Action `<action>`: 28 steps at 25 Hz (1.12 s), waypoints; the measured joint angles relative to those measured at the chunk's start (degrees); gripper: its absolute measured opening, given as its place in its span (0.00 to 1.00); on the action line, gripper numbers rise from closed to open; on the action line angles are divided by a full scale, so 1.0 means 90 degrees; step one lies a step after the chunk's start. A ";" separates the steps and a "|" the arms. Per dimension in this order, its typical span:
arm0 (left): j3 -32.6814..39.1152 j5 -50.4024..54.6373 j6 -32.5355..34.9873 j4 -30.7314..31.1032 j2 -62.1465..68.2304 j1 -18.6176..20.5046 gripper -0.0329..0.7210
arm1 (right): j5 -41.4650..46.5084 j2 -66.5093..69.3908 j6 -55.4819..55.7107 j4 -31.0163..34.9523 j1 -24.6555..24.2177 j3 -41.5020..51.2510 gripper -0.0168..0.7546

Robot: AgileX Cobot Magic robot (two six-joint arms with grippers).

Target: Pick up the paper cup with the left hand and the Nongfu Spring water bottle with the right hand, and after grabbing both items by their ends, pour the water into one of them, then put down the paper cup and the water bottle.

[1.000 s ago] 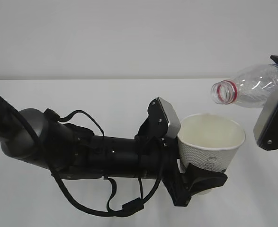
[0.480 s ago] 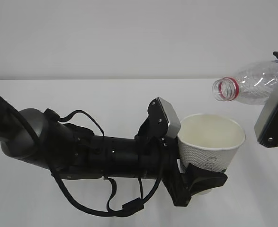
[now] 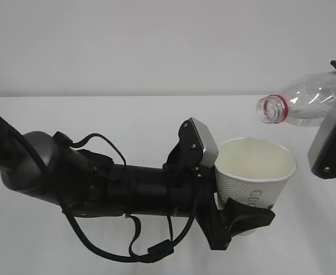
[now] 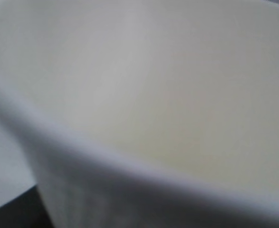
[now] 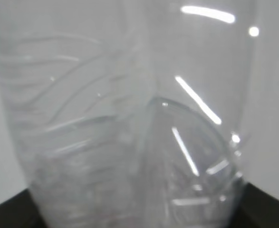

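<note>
Paper cup [image 3: 255,179]: white, tapered, rolled rim, embossed wall with dark print, sitting upright between the jaws of the left hand [image 3: 243,220], which are open wide around its lower body. Nongfu Spring water bottle [image 3: 308,101]: clear ribbed plastic, red neck ring, uncapped, lying nearly level with its mouth above the right half of the cup's opening. The right hand [image 3: 333,143] is gripping its far end, jaws spread to the bottle's width.

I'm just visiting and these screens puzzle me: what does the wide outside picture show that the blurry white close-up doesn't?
Only the exterior view shows the water bottle tipped on its side, mouth above the paper cup, both black arms and the white table. Only the left wrist view shows the cup's inner wall filling the frame. Both share the cup's rolled rim.
</note>
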 joint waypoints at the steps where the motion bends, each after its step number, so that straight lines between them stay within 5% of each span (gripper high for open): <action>1: 0.0000 0.0000 0.0000 0.0000 0.0000 0.0000 0.72 | 0.0000 0.0000 -0.0015 0.0000 0.0000 0.0000 0.66; 28: 0.0000 0.0000 0.0000 0.0000 0.0000 0.0000 0.72 | 0.0000 0.0000 -0.0102 0.0000 0.0000 0.0000 0.66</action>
